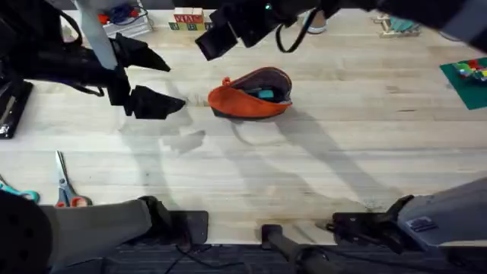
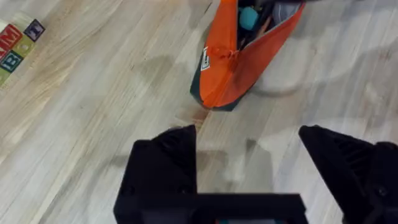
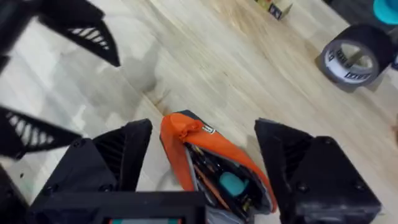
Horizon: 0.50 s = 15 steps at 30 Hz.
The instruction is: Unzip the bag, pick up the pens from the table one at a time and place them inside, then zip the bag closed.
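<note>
The orange bag [image 1: 247,99] lies on the table [image 1: 342,160] at centre back, its zipper open and mouth gaping. A teal pen end [image 1: 265,93] shows inside it, also seen in the left wrist view [image 2: 249,17] and the right wrist view [image 3: 231,183], with dark slim items beside it. My left gripper [image 1: 175,85] hovers open just left of the bag [image 2: 233,68], holding nothing. My right gripper [image 3: 205,134] hangs open high up behind the bag, without touching it. In the right wrist view the left gripper's fingers [image 3: 93,34] show farther off.
Orange-handled scissors [image 1: 65,186] and a teal handle [image 1: 23,194] lie at the front left. Letter blocks [image 1: 189,19] sit at the back, a tape roll [image 3: 351,56] beyond the bag, and a green mat [image 1: 468,76] at the far right.
</note>
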Each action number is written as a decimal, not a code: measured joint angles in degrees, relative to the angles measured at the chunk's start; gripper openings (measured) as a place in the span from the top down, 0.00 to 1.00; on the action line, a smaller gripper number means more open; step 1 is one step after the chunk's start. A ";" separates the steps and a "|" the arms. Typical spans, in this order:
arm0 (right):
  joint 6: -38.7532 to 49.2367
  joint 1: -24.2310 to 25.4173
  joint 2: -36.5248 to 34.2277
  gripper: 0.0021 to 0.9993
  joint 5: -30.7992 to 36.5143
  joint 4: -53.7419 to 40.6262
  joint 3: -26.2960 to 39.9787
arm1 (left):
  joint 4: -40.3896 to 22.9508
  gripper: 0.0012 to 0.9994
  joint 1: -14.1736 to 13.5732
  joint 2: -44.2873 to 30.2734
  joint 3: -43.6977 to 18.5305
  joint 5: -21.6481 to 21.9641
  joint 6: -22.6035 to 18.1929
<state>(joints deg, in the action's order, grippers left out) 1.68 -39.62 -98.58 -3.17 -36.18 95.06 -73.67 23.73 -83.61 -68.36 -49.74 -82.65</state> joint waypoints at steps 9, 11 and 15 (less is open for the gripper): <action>-7.90 -0.30 -4.53 0.00 5.64 3.14 -0.02 | -0.02 0.01 0.00 0.00 0.00 -0.01 -0.11; -9.64 -0.35 -5.33 0.00 6.85 3.15 -0.02 | -0.02 0.01 0.00 0.00 0.00 0.00 -0.11; -12.41 -0.46 -7.12 0.00 8.13 3.14 0.00 | -0.02 0.01 0.00 0.00 0.00 -0.02 -0.12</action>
<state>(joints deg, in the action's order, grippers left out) -10.74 -40.08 -105.70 4.96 -33.04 95.07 -73.69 23.73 -83.61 -68.36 -49.76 -82.77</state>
